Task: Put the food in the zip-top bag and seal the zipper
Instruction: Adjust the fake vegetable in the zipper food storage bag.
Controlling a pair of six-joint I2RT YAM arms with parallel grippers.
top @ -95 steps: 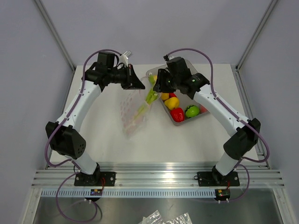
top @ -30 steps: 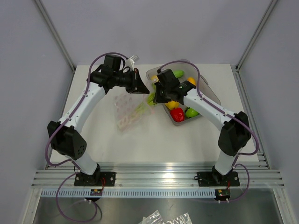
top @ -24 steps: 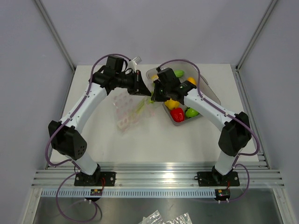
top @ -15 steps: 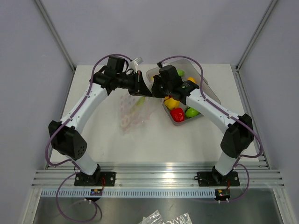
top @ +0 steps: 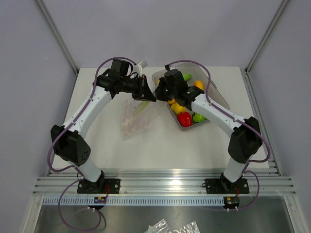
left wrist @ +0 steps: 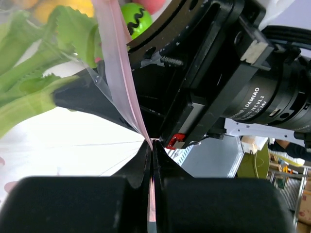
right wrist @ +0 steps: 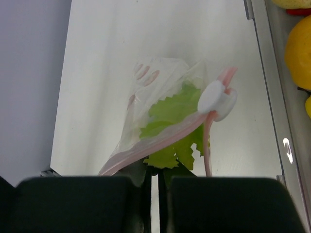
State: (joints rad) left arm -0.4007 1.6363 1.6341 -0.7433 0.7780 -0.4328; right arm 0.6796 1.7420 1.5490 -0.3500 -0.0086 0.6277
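The clear zip-top bag (top: 132,119) hangs from my left gripper (top: 147,96) over the table. In the left wrist view my left gripper (left wrist: 151,143) is shut on the pink zipper strip (left wrist: 119,63). A green leafy vegetable (right wrist: 170,116) sits in the bag's mouth, partly past the zipper (right wrist: 160,138) with its white slider (right wrist: 216,101). My right gripper (right wrist: 156,172) is closed on the leaf's lower edge, close against the left gripper (top: 159,92). Other food stays in the tray: red (top: 184,119), green (top: 199,117), yellow (top: 178,108), orange (top: 198,84).
The grey translucent tray (top: 214,92) stands right of the bag, under my right arm; its rim (right wrist: 265,73) runs along the right wrist view. The two wrists nearly touch. Metal frame posts stand at the table's back corners.
My right gripper has moved a little left and down and closed on the leafy vegetable in the bag's mouth, up against the left gripper. The bag has swung and spread a little wider below the left gripper.
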